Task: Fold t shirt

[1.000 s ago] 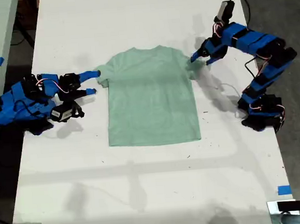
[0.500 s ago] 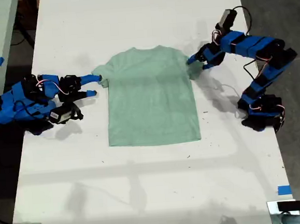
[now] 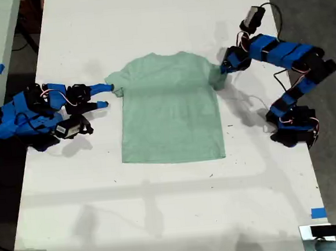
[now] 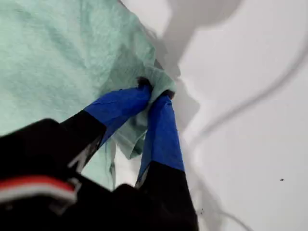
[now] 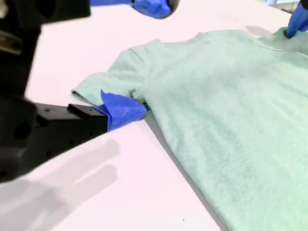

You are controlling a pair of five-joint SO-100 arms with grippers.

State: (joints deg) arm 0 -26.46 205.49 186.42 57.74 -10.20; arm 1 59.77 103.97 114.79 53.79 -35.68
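- Lying flat on the white table (image 3: 164, 219) in the exterior view, the t shirt (image 3: 170, 111) is spread back up with its neck toward the far edge and its hem toward the near edge. My first gripper (image 3: 223, 69) reaches in from the exterior view's right and meets the sleeve on that side, its blue tips drawn together on the sleeve's outer edge. My second gripper (image 3: 106, 94) reaches low over the table from the exterior view's left, one blue tip at the other sleeve's edge and the other tip apart from it, just short of the cloth. Blue tape (image 3: 318, 212) marks the table's near corner on the exterior view's right.
- Seen along the first wrist view, my first gripper (image 4: 155, 95) has its two blue-taped fingers (image 4: 161, 134) pinched nearly together, with a bunched fold of the t shirt (image 4: 57, 57) caught between the tips. The cloth rises in wrinkles at the pinch, and the table (image 4: 250, 96) beside it is bare white.
- Looking along the second wrist view, my second gripper (image 5: 137, 60) stands wide apart. Its lower blue finger (image 5: 122, 109) is held a little above the table (image 5: 96, 192), tucked against or just under the sleeve edge of the t shirt (image 5: 226, 115); the upper one hangs well above the cloth, holding nothing. Whether the lower tip is beneath the cloth I cannot tell. At the far sleeve a blue tip of my first gripper (image 5: 296, 24) touches the fabric.
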